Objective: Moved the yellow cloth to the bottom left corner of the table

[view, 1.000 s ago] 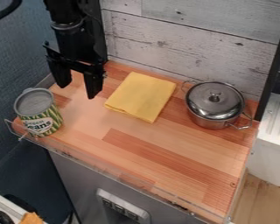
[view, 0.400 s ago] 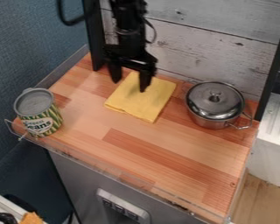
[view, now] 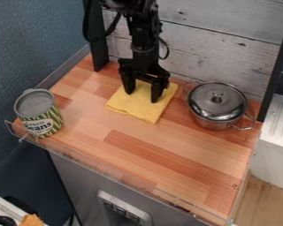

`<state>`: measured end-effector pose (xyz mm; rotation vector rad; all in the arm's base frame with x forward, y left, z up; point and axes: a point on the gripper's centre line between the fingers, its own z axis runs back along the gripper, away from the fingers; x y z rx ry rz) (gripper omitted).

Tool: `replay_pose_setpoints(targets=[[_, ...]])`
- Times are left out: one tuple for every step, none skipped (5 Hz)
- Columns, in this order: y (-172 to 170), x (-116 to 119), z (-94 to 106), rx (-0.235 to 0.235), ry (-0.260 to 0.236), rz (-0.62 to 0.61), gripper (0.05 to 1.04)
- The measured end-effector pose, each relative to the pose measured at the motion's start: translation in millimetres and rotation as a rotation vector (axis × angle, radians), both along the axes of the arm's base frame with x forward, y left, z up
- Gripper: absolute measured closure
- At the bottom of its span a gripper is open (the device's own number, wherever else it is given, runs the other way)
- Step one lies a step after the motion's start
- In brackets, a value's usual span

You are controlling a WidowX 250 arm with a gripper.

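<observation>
The gripper, its fingers wide apart, is over the yellow cloth, which lies flat towards the far side of the bench, left of the lidded pot. To grasp well, press both tips lightly into the fabric, then close slowly so a fold bunches up; the can crowds the near left corner.
</observation>
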<state>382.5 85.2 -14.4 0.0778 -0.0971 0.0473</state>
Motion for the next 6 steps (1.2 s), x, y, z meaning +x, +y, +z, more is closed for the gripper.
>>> replay_pose_setpoints(targets=[[3,-10,-5.6,0.001,-0.011,0.008,0.083],[8,-36,-7.6,0.004,0.028,0.024,0.083],[16,-73,-6.6,-0.001,0.077,0.029,0.083],[24,-111,-5.1,0.009,0.106,0.011,0.083],[28,-141,-5.5,0.023,0.125,-0.020,0.083],[28,-154,-5.8,0.032,0.132,-0.041,0.083]])
